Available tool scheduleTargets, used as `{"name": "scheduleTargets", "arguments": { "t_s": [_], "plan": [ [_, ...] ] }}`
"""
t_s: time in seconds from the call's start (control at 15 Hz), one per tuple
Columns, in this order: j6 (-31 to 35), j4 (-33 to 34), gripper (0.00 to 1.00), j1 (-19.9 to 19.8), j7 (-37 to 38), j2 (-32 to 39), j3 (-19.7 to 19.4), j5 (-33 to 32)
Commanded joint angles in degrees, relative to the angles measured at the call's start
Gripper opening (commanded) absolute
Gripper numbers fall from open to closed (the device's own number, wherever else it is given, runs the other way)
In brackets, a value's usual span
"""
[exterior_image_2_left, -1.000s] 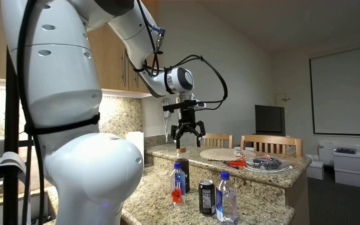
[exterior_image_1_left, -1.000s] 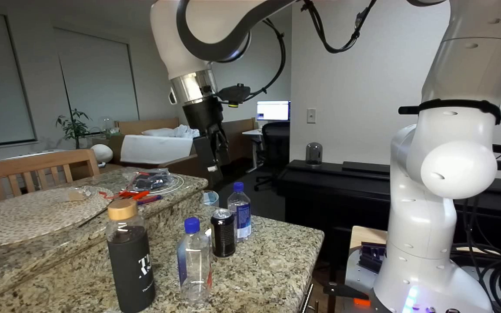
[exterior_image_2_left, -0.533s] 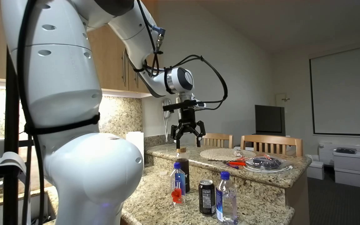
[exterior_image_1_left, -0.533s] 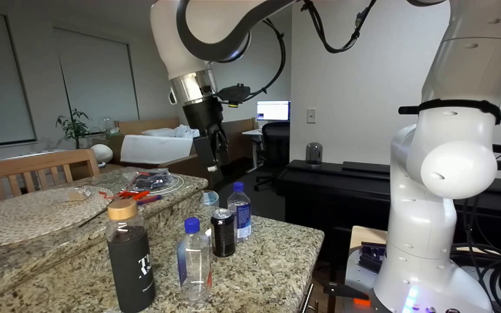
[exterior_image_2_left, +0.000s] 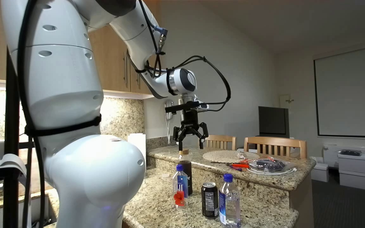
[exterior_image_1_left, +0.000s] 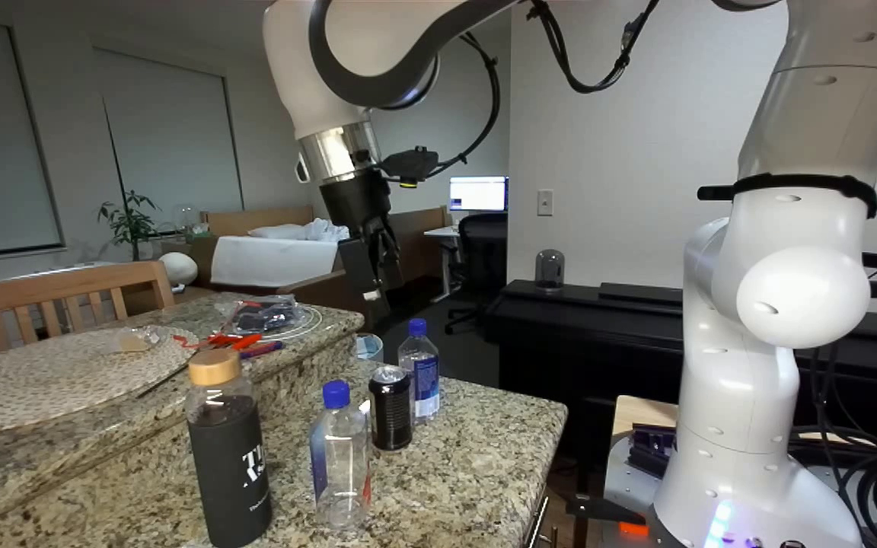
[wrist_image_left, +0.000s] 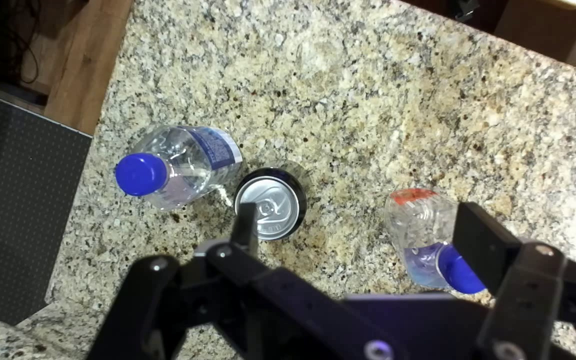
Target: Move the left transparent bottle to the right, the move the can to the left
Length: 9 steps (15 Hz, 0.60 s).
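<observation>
Set wide apart, the jaws point downward with nothing in their grasp. They hang well above the desk (exterior_image_2_left: 160, 202), touching none of the things on it.

The left bottle (exterior_image_2_left: 180, 186): clear, blue cap, red patch low on its side. Upright on the desk, left of the can (exterior_image_2_left: 210, 201) in both exterior views. Shows toward the right of the wrist view, where one jaw covers part of its cap.

Can: dark, silvery top, upright, between the two clear bottles. Opposite jaw crosses the rim of its top in the wrist view; overlap of sight only, open air between.

Just beside it, the right bottle (exterior_image_2_left: 230, 202), also clear, blue-capped, upright; cannot tell whether the sides touch. The left bottle sits farther from the can, bare desk between.

Near the left bottle, an upright black bottle (exterior_image_1_left: 229, 464), taller, tan cap, white lettering.

A ledge (exterior_image_2_left: 304, 164) rises along one side of the desk. On it: round woven mat (exterior_image_1_left: 58, 380), clear bag (exterior_image_2_left: 268, 164) with dark contents, some red-orange pieces (exterior_image_2_left: 241, 165). Wooden chairs (exterior_image_2_left: 272, 141) stand beyond. Farther back in an exterior view, a lit screen (exterior_image_1_left: 477, 190) and a leafy plant (exterior_image_1_left: 128, 221).
</observation>
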Motion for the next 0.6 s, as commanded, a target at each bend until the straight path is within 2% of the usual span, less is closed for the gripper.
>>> {"name": "scheduleTargets", "arguments": {
  "t_s": [0.0,0.27,0.4,0.53],
  "plan": [
    [-0.12,0.1,1.0,0.95,0.2,0.08,-0.87,-0.19],
    [0.33,0.29,1.0,0.88,1.12,0.32,-0.69,-0.49],
    [2.47,0.68,1.0,1.24,1.51,1.05,-0.46,-0.35],
    [4.83,-1.08,1.0,1.69,0.76,-1.25,-0.7,0.52]
  ]
}}
